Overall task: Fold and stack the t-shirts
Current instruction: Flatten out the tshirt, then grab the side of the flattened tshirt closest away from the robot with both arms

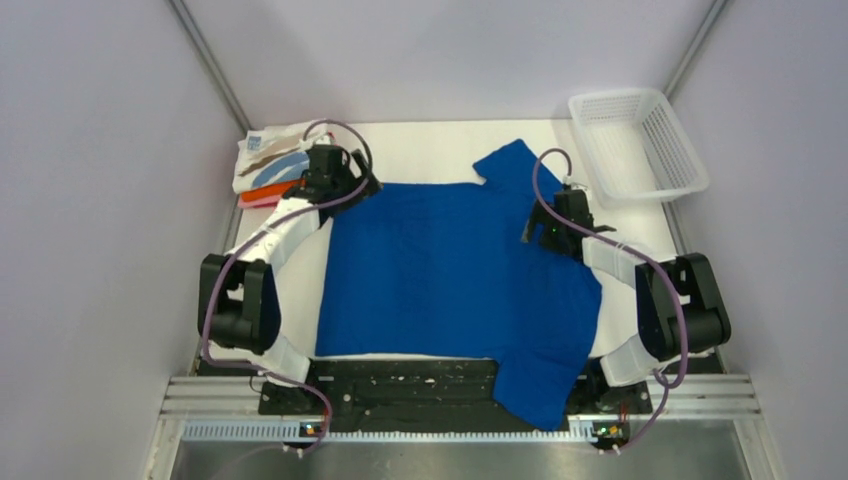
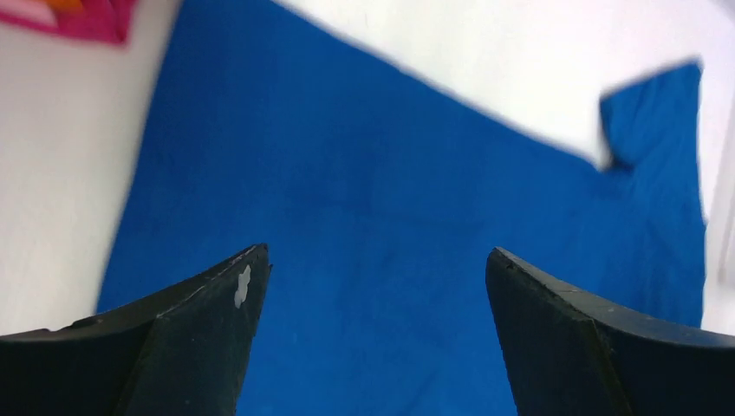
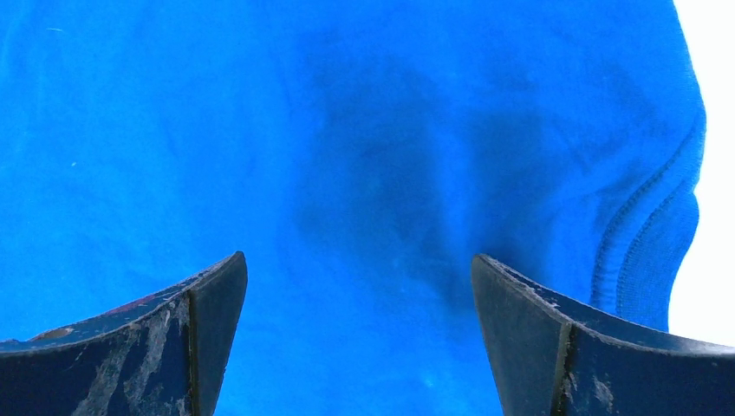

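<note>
While the blue t-shirt lies spread on the table, the left gripper and right gripper are held over it with fingers spread, cloth seen between them.

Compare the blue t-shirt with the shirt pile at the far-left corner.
The blue t-shirt lies spread open mid-table; the shirt pile is folded and stacked. The blue t-shirt covers far more area than the shirt pile. The blue t-shirt is one colour; the shirt pile shows white, orange and magenta. Both rest on the white table.
</note>
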